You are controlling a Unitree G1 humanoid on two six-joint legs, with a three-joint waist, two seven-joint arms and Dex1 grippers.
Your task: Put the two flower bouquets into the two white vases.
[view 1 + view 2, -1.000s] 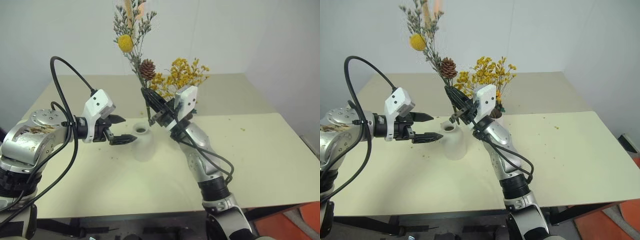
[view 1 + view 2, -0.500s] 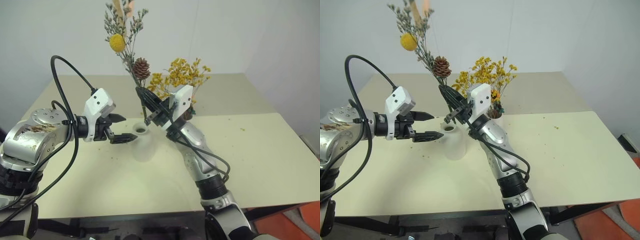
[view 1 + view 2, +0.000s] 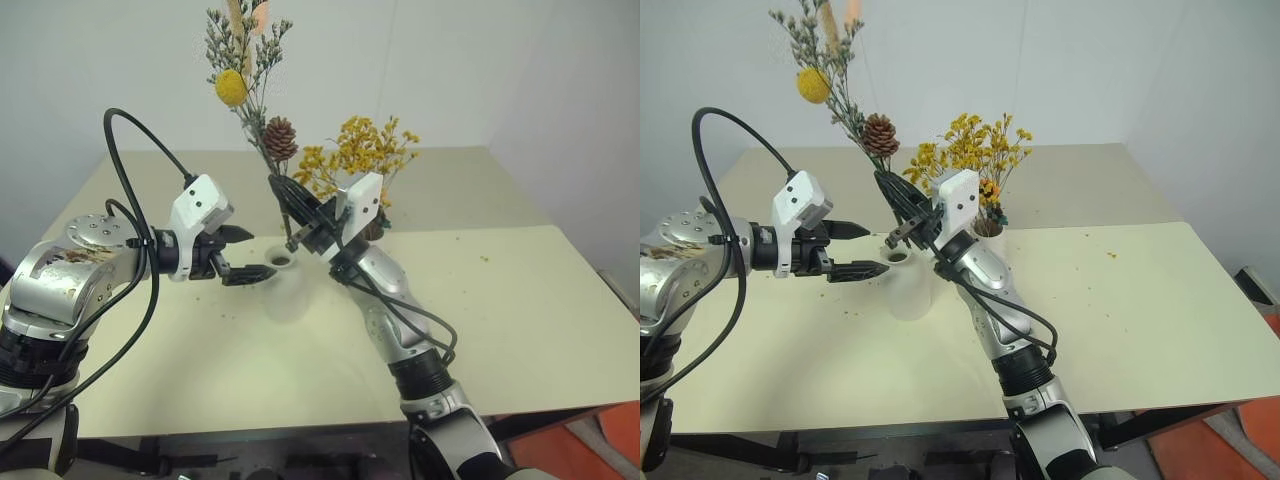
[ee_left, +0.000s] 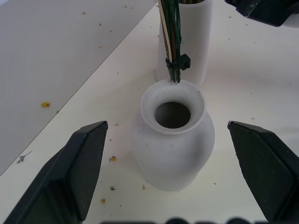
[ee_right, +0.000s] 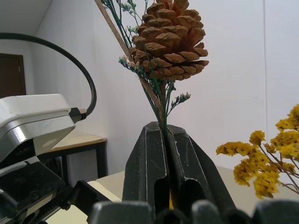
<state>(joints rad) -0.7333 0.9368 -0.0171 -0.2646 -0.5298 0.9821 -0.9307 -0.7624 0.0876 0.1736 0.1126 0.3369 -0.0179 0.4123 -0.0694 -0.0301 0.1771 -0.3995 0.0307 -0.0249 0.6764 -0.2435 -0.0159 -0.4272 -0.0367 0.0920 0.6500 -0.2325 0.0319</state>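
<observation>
My right gripper (image 3: 289, 203) is shut on the stems of the grey-green sprig bouquet (image 3: 280, 139), which carries a pinecone (image 5: 170, 35) and a yellow ball. It holds the sprig upright, tilted left, over the short rounded white vase (image 3: 287, 290). The tied stem ends (image 4: 172, 60) hang just above the far rim of the short vase's (image 4: 173, 140) mouth. Left of this vase my left gripper (image 3: 258, 254) stands open, with its fingers either side of it and not touching. The yellow-orange bouquet (image 3: 360, 150) stands in the taller white vase (image 3: 990, 232) behind my right wrist.
Both vases stand mid-table on the cream tabletop (image 3: 520, 300), which runs wide to the right and toward the front edge. Small flower crumbs (image 3: 1108, 255) lie scattered on it. A black cable (image 3: 125, 150) loops above my left arm. A pale wall rises behind.
The top of the sprig has swung slightly to the left with my right wrist. The left gripper has stayed open in the same place beside the short vase.
</observation>
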